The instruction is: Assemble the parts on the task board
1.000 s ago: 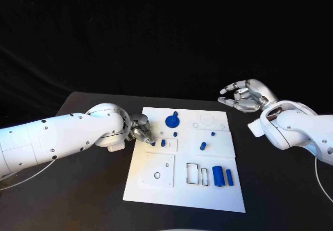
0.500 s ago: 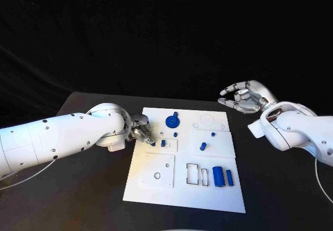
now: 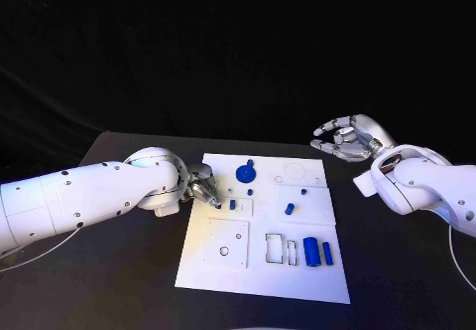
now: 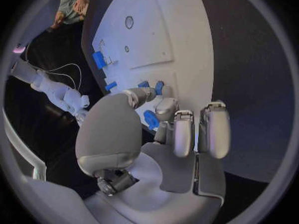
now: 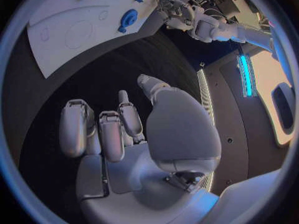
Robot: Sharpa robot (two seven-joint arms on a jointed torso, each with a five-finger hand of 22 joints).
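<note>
— What's the left hand [image 3: 202,188] doing?

— It sits at the board's [image 3: 260,280] left edge, toward the far end. Its fingers are curled in, with the tips down among the small blue pieces there. From the wrist view a blue part [image 4: 151,119] sits right by its fingertips [image 4: 165,109], but I cannot tell whether it is actually pinched or only touched.

— And what lies on the board itself?

— Just beside that hand, a small peg [image 3: 232,204] stands in a square recess. Nearer the far edge there's a round disc with a tab [image 3: 245,172], and a little stud [image 3: 251,192] just on the near side of it. Toward the middle, a short peg [image 3: 289,208], with a tiny piece [image 3: 303,192] beyond it. On the left half, nearer the front, a raised white square plate [image 3: 228,242] with holes. To its right, two rectangular outlines [image 3: 280,248], then a thick bar [image 3: 311,251] and a thin bar [image 3: 327,253] lying side by side near the right edge.

— The right hand [image 3: 346,140]?

— Up off the table [image 3: 119,295], beyond the board's far right corner, well apart from it. Its fingers are loosely curved and spread, holding nothing.
</note>
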